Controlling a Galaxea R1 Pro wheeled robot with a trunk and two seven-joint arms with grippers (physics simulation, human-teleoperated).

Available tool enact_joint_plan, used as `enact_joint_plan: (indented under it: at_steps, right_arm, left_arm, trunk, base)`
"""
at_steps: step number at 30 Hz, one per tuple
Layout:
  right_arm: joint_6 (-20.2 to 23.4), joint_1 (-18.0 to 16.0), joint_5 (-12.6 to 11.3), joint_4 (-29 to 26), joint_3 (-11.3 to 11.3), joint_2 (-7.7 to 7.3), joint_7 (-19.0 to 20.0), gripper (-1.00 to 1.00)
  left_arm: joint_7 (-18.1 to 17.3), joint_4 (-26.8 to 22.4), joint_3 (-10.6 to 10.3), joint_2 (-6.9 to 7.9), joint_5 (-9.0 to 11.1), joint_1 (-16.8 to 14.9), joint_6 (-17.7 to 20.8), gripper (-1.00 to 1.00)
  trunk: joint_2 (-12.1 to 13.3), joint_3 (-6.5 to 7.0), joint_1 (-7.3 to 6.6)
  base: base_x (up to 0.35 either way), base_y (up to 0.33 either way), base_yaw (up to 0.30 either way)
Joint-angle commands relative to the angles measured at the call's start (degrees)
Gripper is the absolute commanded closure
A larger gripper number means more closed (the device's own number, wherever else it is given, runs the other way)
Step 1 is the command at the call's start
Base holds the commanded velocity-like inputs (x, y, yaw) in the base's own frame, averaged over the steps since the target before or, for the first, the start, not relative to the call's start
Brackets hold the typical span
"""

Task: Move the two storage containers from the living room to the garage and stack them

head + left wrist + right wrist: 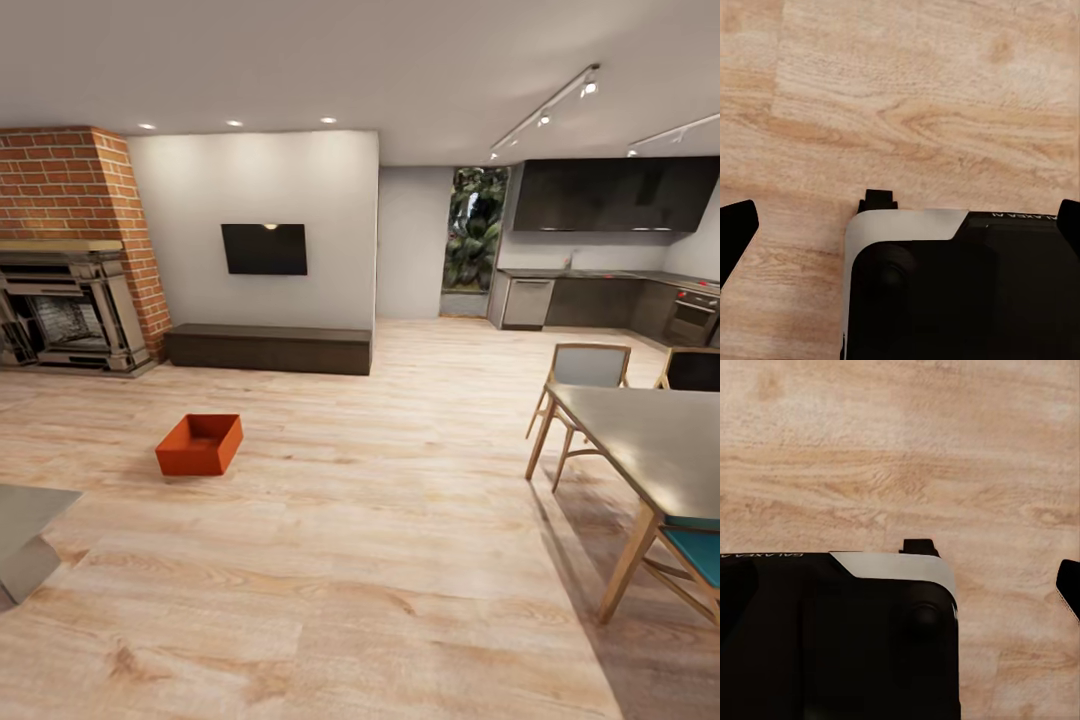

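Observation:
One orange-red open-topped storage container point(200, 445) sits on the light wood plank floor of the living room, left of centre and some way ahead of me. It is empty. In the left wrist view my left gripper point(900, 225) hangs open over the planks, with one black fingertip point(736, 231) at each side of the picture and nothing between them. My right gripper point(900, 585) also points down at the planks; one fingertip point(1069, 589) shows far out at the side, so it reads as open. My own black and white base point(945, 285) lies below both grippers.
A red brick fireplace point(70, 250) stands at the far left. A low dark bench point(268, 348) runs under a wall TV point(264, 248). A grey dining table point(650, 440) with wooden chairs point(585, 375) is at the right, a glass-topped table corner point(25, 535) at the near left, and a kitchen point(600, 290) behind.

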Motion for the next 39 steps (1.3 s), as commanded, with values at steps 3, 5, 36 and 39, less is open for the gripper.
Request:
enact_joint_plan:
  at_steps: [3,5,36,39]
  right_arm:
    - [-0.11,-0.03,-0.48,-0.01,0.48,0.02,-0.21,-1.00]
    - [-0.11,-0.03,-0.47,-0.01,0.48,0.02,-0.21,-1.00]
    - [-0.11,-0.03,-0.47,-0.01,0.57,0.02,-0.21,-1.00]
    - [-0.13,-0.02,-0.47,-0.01,0.57,0.02,-0.22,-1.00]
  left_arm:
    - [-0.26,0.02,0.00,0.02,0.49,-0.03,0.05,-1.00]
    - [-0.26,0.02,0.00,0.02,0.49,-0.03,0.05,-1.00]
    - [-0.26,0.01,0.00,0.02,0.49,-0.03,0.04,-1.00]
    - [-0.26,0.00,0.00,0.02,0.49,-0.03,0.02,-1.00]
  trunk:
    - [-0.06,-0.08,0.04]
    - [-0.06,-0.08,0.04]
    - [-0.06,-0.08,0.04]
    - [-0.06,-0.08,0.04]
  base:
    - [0.322,0.000,0.000]
    - [0.322,0.000,0.000]
    - [0.322,0.000,0.000]
    - [0.322,0.000,0.000]
